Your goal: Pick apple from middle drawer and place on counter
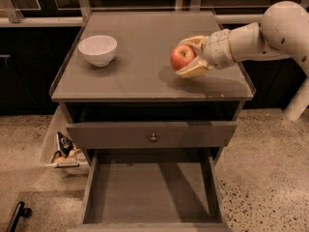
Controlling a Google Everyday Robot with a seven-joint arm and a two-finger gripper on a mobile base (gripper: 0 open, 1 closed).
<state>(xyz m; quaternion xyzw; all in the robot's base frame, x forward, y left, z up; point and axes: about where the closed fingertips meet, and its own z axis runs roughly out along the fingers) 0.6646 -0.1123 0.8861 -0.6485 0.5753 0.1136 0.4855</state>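
The red apple (181,57) is held between the pale fingers (194,70) of my gripper (188,57), just above the right part of the counter (145,52). The gripper is shut on the apple and reaches in from the right on a white arm. A shadow lies on the counter under it. The middle drawer (152,192) is pulled wide open at the bottom of the view, and its flat floor holds nothing.
A white bowl (97,50) stands on the counter's left part. A drawer front with a small round knob (153,137) sits above the open drawer. A bin with packets (63,149) stands on the speckled floor at the left.
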